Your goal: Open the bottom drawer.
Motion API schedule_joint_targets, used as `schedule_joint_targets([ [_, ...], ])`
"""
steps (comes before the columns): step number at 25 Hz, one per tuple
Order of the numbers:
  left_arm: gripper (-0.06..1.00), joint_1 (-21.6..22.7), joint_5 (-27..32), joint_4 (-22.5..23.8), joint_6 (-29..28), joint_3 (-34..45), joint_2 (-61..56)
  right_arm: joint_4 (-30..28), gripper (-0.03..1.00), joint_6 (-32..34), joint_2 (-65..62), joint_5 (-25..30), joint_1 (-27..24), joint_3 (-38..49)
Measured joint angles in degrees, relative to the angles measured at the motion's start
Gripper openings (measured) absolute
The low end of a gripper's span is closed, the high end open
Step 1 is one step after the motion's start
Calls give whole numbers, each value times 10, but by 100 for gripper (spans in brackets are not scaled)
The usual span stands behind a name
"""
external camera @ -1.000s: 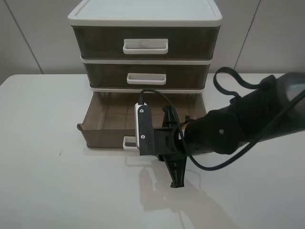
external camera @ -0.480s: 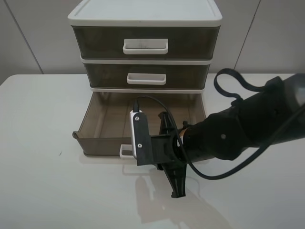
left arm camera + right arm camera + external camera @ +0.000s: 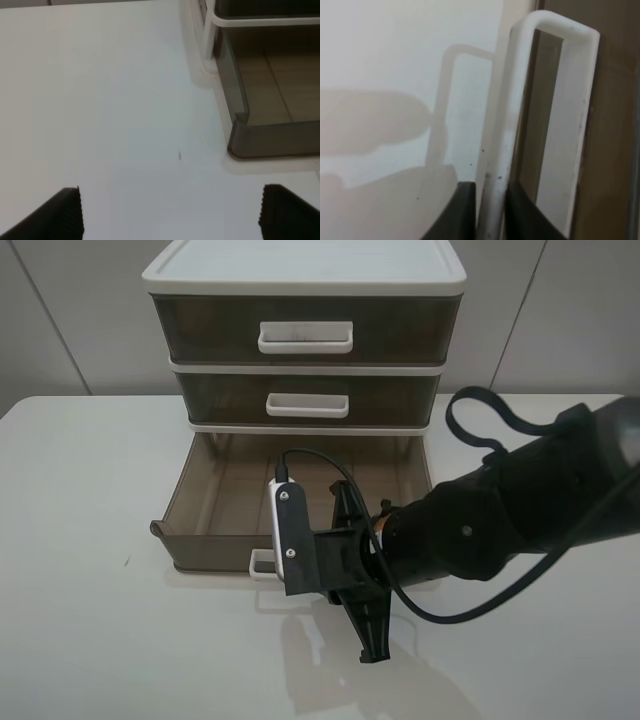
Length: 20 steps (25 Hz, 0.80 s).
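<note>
The bottom drawer (image 3: 205, 546) is translucent smoky brown and stands pulled well out of the cabinet, showing nothing inside. Its thin white loop handle (image 3: 260, 564) is at the front. My right gripper (image 3: 326, 582) reaches in from the right and is mostly hidden under its wrist camera. In the right wrist view the gripper (image 3: 490, 212) is shut on the handle's bar (image 3: 502, 145), with a dark finger (image 3: 462, 210) on each side. My left gripper (image 3: 170, 215) is open and empty above bare table, left of the drawer's front corner (image 3: 270, 145). It is out of the exterior view.
The middle drawer (image 3: 308, 400) and top drawer (image 3: 305, 330) are closed in the white-framed cabinet, which stands at the back against the wall. The white table (image 3: 90, 620) lies left and in front. A black cable (image 3: 480, 410) loops above the right arm.
The bottom drawer has slid farther out toward the table's front. My right gripper has moved toward the front with its handle. The upper drawers have not moved.
</note>
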Motion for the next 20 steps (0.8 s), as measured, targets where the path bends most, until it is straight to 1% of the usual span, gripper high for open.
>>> schedule_joint_targets([
  [3, 72, 0, 0, 0, 0, 0, 0, -2, 7, -2, 0, 4, 0, 0],
  [5, 72, 0, 0, 0, 0, 0, 0, -4, 12, -4, 0, 10, 1, 0],
  [11, 72, 0, 0, 0, 0, 0, 0, -12, 42, -8, -12, 28, 2, 0],
  [13, 72, 0, 0, 0, 0, 0, 0, -13, 48, -8, -28, 33, 2, 0],
  [16, 72, 0, 0, 0, 0, 0, 0, -13, 53, -8, -56, 51, 2, 1],
  [20, 72, 0, 0, 0, 0, 0, 0, -11, 54, -8, -103, 106, 2, 1],
])
